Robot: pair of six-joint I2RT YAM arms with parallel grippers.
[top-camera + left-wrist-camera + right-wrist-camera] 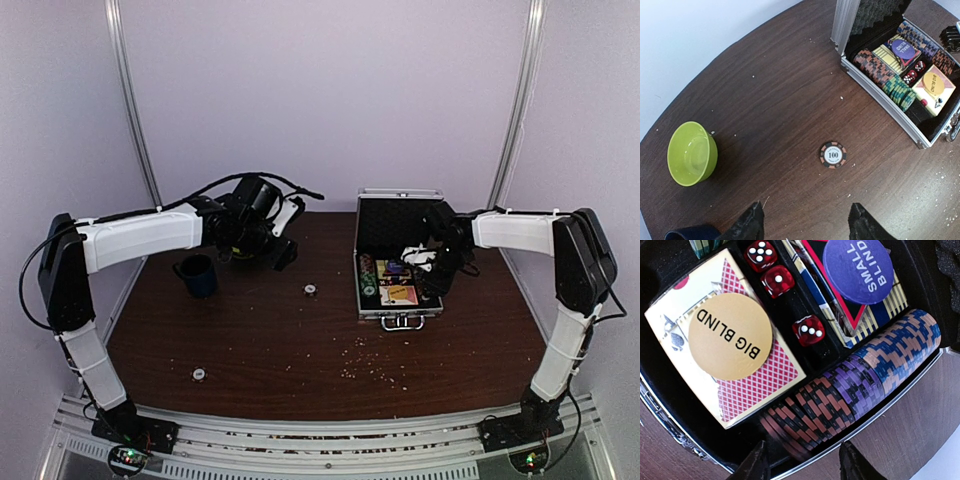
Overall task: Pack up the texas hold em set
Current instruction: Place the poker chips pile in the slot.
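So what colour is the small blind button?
Purple with white lettering; the small blind button shows best in the right wrist view.

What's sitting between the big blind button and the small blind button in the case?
Three red dice lie in a row between the big blind button and the small blind button. The right wrist view shows this most clearly.

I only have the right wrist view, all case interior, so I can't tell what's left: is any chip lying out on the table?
Observer: Yes, a chip marked 100 lies flat on the table, left of the open case.
Operator: Anything else loose?
Observer: A small round piece lies near the table's front left; too small to identify.
Operator: Is the left gripper holding anything?
Observer: No, the left gripper is open and empty above the table.
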